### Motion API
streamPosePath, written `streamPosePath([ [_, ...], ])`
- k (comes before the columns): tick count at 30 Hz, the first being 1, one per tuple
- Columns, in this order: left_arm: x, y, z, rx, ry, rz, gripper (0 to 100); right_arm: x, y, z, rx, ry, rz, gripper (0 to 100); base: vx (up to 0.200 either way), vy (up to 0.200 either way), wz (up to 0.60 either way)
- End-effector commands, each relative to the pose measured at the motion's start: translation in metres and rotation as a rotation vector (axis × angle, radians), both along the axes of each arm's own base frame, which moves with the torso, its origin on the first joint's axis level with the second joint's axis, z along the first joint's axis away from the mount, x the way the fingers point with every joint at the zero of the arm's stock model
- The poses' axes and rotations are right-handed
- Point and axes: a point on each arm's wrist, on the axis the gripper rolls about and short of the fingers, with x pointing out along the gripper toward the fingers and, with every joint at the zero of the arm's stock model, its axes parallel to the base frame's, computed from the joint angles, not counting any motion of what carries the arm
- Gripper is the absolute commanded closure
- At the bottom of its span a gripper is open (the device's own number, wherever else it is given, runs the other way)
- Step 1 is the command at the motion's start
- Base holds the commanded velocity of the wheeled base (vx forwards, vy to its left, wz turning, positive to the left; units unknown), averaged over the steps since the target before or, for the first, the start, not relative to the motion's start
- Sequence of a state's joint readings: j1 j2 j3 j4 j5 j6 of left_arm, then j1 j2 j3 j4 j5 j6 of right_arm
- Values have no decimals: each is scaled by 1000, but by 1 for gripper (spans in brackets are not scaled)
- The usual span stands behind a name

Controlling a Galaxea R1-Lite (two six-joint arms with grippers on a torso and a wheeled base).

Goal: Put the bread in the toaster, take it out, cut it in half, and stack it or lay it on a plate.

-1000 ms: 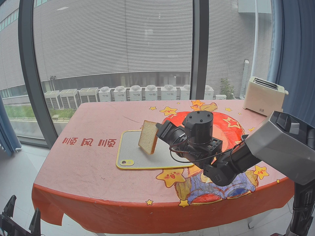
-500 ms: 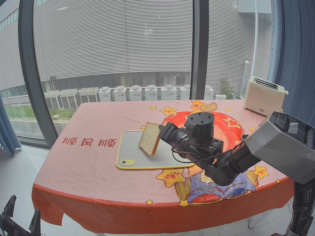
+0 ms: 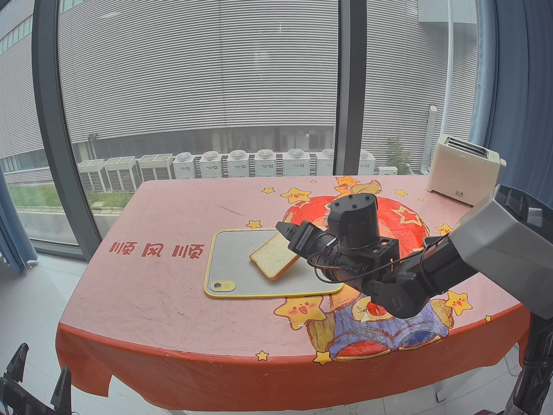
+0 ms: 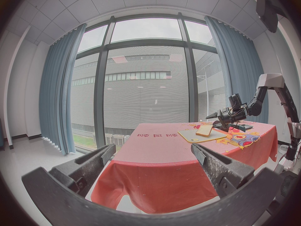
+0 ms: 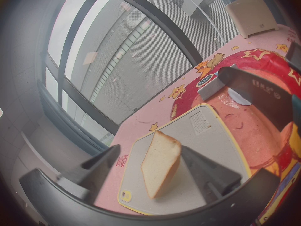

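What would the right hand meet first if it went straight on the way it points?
The bread, just ahead on the cutting board; the board itself next, though depth is unclear.

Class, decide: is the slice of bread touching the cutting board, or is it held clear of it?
Touching. The right wrist view shows the bread tilted, its lower edge resting on the cutting board with no gap beneath it.

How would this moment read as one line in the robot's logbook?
bread: on cutting board | right tool: open, straddling bread | left tool: open, held aside | toaster: far right corner of table
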State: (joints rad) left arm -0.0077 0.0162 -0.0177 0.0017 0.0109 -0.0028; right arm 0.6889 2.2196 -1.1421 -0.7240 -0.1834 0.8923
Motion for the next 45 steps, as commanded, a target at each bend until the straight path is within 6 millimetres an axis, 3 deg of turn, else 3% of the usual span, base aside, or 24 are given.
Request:
streamPosePath([
  [1, 0, 0, -5, 0, 1, 0, 0, -3, -3, 24, 14, -28, -13, 0, 0, 0, 0],
  [2, 0, 0, -5, 0, 1, 0, 0, -6, -6, 35, -7, -5, -21, 0, 0, 0, 0],
  [6, 0, 0, -5, 0, 1, 0, 0, -12, -10, 46, -25, 18, -19, 0, 0, 0, 0],
  [13, 0, 0, -5, 0, 1, 0, 0, -15, -10, 47, -95, 124, -21, 0, 0, 0, 0],
  [21, 0, 0, -5, 0, 1, 0, 0, -14, -6, 57, -48, 141, -39, 0, 0, 0, 0],
  [30, 0, 0, -5, 0, 1, 1, 0, -35, -19, 91, -19, 69, -16, 0, 0, 0, 0],
  [36, 0, 0, -5, 0, 1, 0, 0, -58, -42, 114, -89, -12, 23, 0, 0, 0, 0],
  [40, 0, 0, -5, 0, 1, 1, 0, -75, -52, 117, -136, -76, 75, 0, 0, 0, 0],
  [45, 0, 0, -5, 0, 1, 0, 0, -92, -68, 110, -28, -251, 158, 0, 0, 0, 0],
])
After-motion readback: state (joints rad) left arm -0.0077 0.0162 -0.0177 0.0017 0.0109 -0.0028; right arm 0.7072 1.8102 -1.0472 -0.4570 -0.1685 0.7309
